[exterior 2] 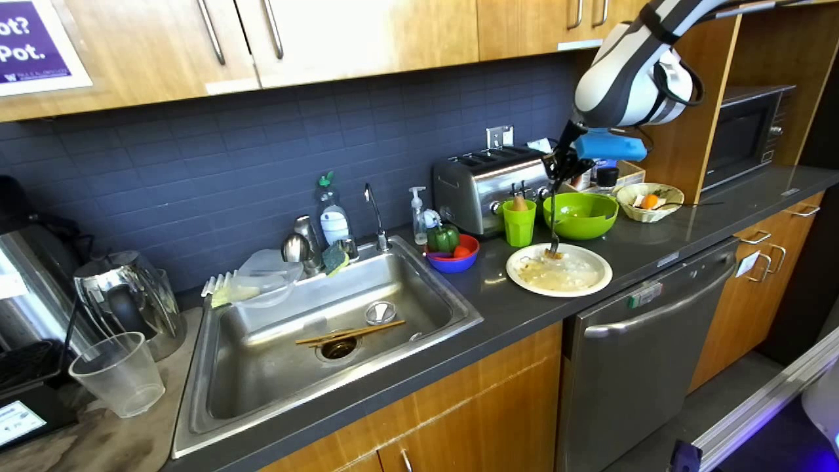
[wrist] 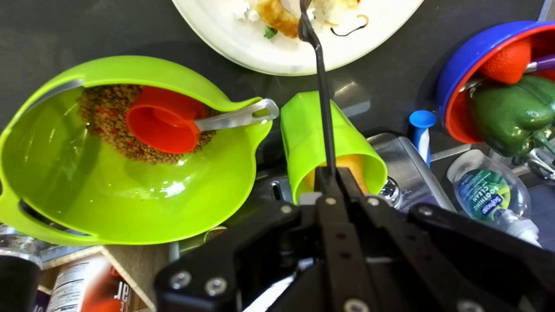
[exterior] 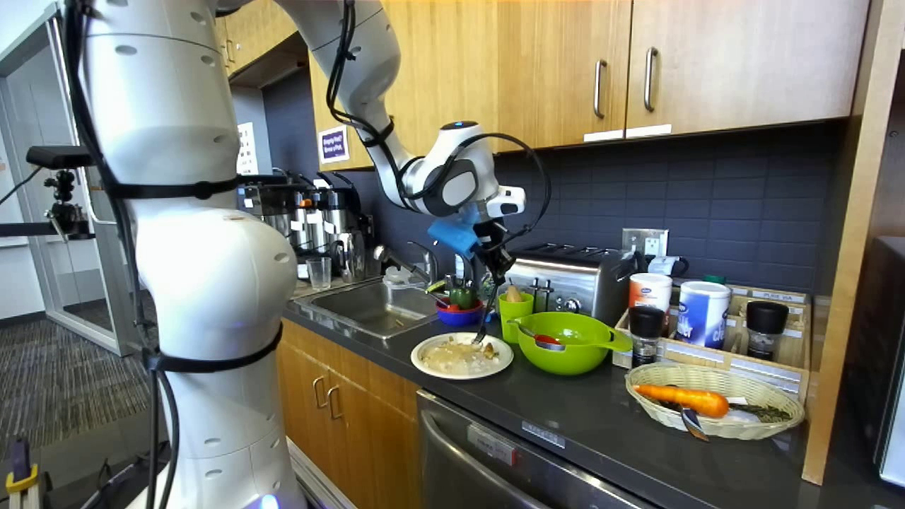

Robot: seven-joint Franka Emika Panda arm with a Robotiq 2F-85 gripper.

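My gripper [wrist: 336, 180] is shut on the handle of a dark fork [wrist: 323, 91], which points down. It shows in both exterior views, the gripper [exterior: 498, 263] above the counter and the fork [exterior 2: 552, 213] below it. The fork's tines reach a browned food piece [wrist: 279, 19] on a white plate [wrist: 277, 67]; whether they pierce it is unclear. Pale, wet-looking food covers the plate [exterior 2: 604, 278]. A green cup [wrist: 303, 125] with a tan item inside stands just behind the fork. A green bowl [wrist: 182, 208] beside it holds brown grains and a red measuring cup [wrist: 162, 121].
A blue bowl [exterior 2: 452, 264] with a green pepper [exterior 2: 443, 238] stands between the plate and the sink [exterior 2: 262, 367]. A toaster [exterior 2: 488, 190] is behind the cup. A wicker basket [exterior: 640, 399] with a carrot [exterior: 686, 399] and a wooden tray [exterior: 797, 332] stand beyond the green bowl.
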